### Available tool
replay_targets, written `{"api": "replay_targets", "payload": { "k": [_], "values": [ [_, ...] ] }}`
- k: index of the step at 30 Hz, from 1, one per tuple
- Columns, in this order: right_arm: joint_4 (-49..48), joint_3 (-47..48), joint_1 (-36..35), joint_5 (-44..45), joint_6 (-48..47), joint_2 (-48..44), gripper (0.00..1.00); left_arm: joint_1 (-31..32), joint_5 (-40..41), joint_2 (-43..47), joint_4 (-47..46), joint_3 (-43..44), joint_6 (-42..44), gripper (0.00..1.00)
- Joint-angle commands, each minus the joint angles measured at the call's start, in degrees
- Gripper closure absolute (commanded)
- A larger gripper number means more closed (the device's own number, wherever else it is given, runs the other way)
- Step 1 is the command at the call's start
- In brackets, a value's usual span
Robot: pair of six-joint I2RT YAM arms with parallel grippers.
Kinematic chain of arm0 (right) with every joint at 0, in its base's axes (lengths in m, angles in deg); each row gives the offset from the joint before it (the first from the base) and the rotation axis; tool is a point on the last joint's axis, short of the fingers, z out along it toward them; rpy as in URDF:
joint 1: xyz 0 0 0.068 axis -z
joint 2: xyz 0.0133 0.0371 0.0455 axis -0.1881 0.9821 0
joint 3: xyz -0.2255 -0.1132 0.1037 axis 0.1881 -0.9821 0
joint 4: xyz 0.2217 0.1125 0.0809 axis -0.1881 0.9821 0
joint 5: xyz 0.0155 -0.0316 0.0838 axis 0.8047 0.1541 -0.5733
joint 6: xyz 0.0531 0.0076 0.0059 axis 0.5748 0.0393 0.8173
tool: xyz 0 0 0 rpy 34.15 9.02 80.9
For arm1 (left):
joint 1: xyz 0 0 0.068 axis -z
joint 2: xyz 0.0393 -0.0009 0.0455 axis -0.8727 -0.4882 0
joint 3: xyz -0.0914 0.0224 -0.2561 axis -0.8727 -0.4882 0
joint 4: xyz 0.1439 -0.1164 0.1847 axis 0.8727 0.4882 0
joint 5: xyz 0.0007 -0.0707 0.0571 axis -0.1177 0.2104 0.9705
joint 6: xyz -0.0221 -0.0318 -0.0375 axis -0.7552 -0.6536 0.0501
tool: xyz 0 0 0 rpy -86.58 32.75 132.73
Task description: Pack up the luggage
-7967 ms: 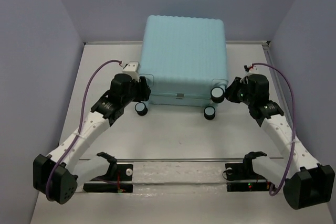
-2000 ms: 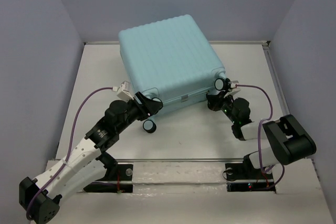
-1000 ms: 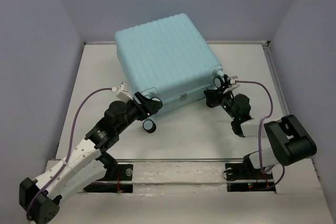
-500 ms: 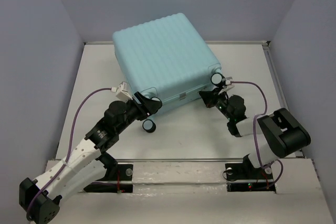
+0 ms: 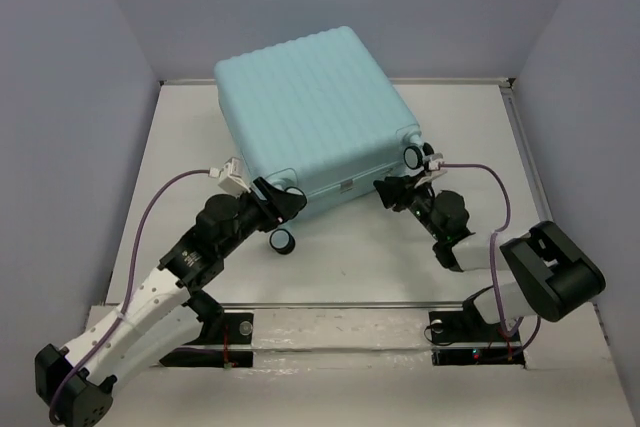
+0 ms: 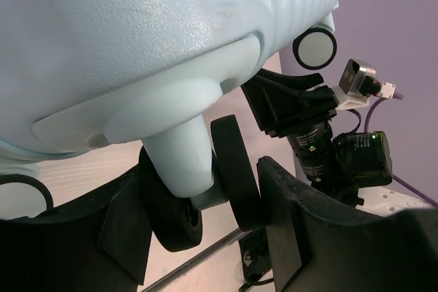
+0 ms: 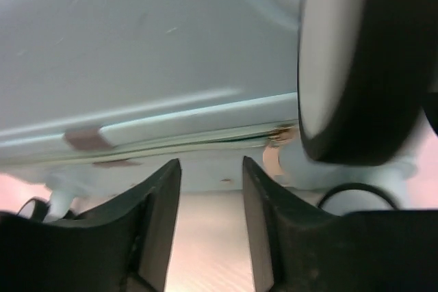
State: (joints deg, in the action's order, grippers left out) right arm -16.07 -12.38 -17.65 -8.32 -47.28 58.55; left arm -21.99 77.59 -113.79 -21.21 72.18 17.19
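Luggage: the luggage [image 5: 310, 107] lies shut on the tabletop [image 5: 350, 262], towards the back. It sat square to me a few seconds ago and is now skewed, its wheeled edge angled my way.
Left side: left fingers [image 6: 280, 230] are clamped around the near-left wheel [image 6: 236, 172], same hold as a second ago, so that corner is pinned.
Right side: right fingers [image 7: 154, 227] snapped together and have just parted again. They hold nothing, and bare tabletop shows between them.
Right position: they've slid inward from the right wheel [image 5: 413, 156] and now sit under the seam [image 7: 171, 124].
Meaning: that pinch got nothing, I reckon. The shells are still together, so no packing yet.
Next: I'd retry at the seam.
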Motion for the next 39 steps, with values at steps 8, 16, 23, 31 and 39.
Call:
{"api": "replay_targets", "payload": {
  "k": [8, 16, 23, 31, 39],
  "values": [
    [8.9, 2.8, 6.0, -0.6, -2.5, -2.8, 0.45, 1.3, -3.3, 7.8, -13.3, 3.1, 7.7, 0.94],
    [9.3, 7.4, 6.0, -10.1, -6.4, -0.5, 0.48, 1.2, -3.9, 7.5, -13.9, 2.3, 7.9, 0.94],
    [4.9, 9.0, 6.0, -12.9, -4.6, 3.4, 0.49, 1.3, -4.3, 7.3, -14.5, 1.8, 7.4, 0.94],
    [-2.4, 8.7, 6.0, -10.4, -2.4, 6.0, 0.76, 1.3, -4.1, 7.8, -14.0, 1.8, 7.1, 0.94],
    [-5.3, 7.3, 6.0, -10.9, -0.9, 5.1, 0.88, 1.2, -3.7, 7.8, -13.6, 1.6, 6.8, 0.94]
  ]
}}
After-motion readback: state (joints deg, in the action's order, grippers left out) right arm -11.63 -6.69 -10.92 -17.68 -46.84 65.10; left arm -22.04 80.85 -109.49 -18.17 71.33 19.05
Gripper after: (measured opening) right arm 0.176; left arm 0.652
